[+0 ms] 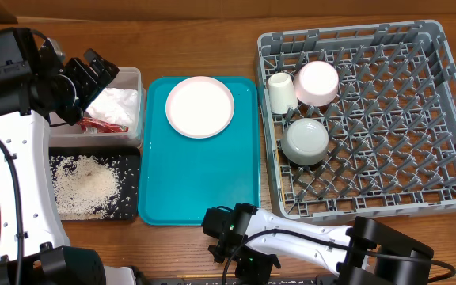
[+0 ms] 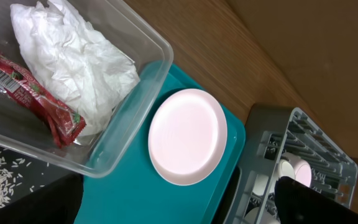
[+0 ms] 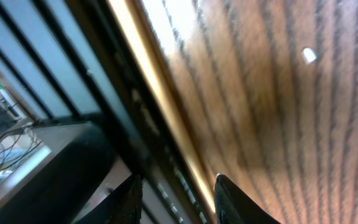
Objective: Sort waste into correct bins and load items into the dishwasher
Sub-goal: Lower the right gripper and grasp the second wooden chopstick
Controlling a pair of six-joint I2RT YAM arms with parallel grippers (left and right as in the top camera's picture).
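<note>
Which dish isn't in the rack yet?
The pale pink plate, lying on the teal tray; the pink bowl, white cup and grey-white bowl all sit inside the grey rack.

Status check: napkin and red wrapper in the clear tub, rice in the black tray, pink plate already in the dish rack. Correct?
Not quite. The pink plate is not in the dish rack; it lies on the teal tray, as the overhead view shows. The rest holds: napkin and red wrapper in the clear tub, rice in the black tray.
</note>
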